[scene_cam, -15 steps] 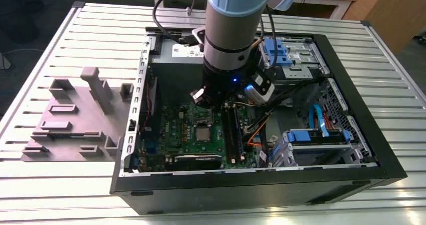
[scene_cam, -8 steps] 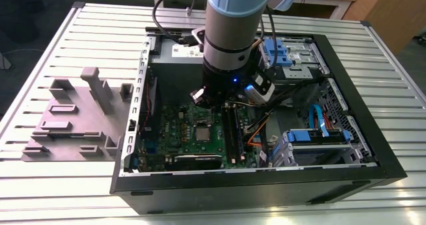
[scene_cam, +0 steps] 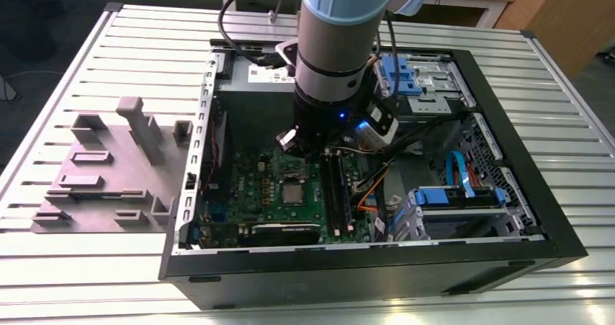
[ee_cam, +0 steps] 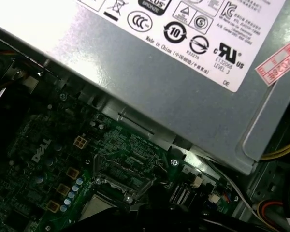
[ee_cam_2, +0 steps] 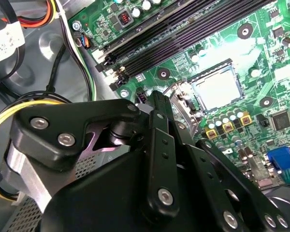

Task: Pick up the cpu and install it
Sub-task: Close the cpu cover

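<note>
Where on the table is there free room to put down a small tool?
Bare table slats lie beyond the grey tray, and a strip runs along the near edge before the computer case. Inside the case it is crowded: arm, motherboard, drive bays.

One cpu (scene_cam: 291, 192), one motherboard (scene_cam: 252, 184), one case (scene_cam: 384, 271), one grey tray (scene_cam: 101, 177), one arm (scene_cam: 336, 44).

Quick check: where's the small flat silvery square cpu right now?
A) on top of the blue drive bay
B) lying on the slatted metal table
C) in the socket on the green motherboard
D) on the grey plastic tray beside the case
C: in the second wrist view the small silvery square cpu lies flat within the socket frame on the green motherboard. The exterior view shows the same pale square on the board inside the black computer case.
</note>
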